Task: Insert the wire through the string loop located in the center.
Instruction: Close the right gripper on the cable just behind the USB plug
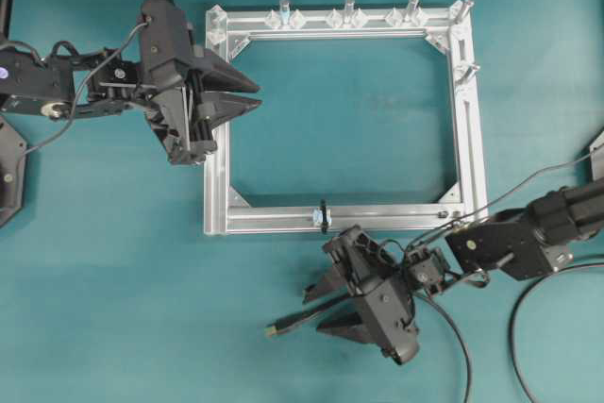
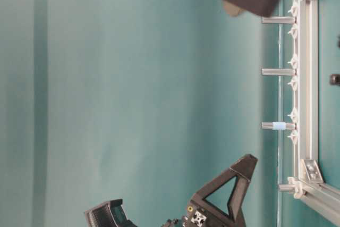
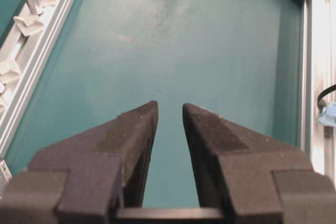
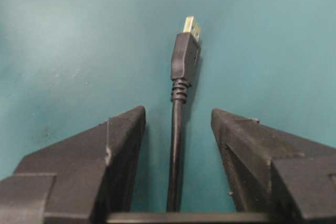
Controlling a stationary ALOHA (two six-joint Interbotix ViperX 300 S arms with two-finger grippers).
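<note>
The teal worktop (image 1: pixel 113 280) filled every view. On it lay a square silver aluminium frame (image 1: pixel 467 129), open in the middle, with short upright posts (image 1: pixel 348 8) standing along its far bar and on its right bar, and small corner brackets inside the corners.

The left hand (image 1: pixel 253 93) hung over the frame's left bar, its black fingers reaching into the frame's open middle. In the left wrist view its jaws stood a little apart with only bare teal surface between them, holding nothing.

The right hand (image 1: pixel 316 307) was below the frame's near bar, outside the frame, pointing left in the overhead view. Its jaws stood wide apart. In the right wrist view the wire (image 4: pixel 177 145) ran straight up the gap between the two fingers without touching either pad.

The wire was a thin black cable with a ribbed strain relief, a moulded black plug body and a small gold-coloured metal plug tip (image 4: pixel 191 26). In the overhead view the tip (image 1: pixel 272 329) lay on the worktop just past the right hand's fingertips, well short of the frame.

The string loop (image 1: pixel 323 216) was a tiny black ring wrapped around the near bar close to its middle, next to a small pale blue piece (image 1: pixel 314 218).
</note>
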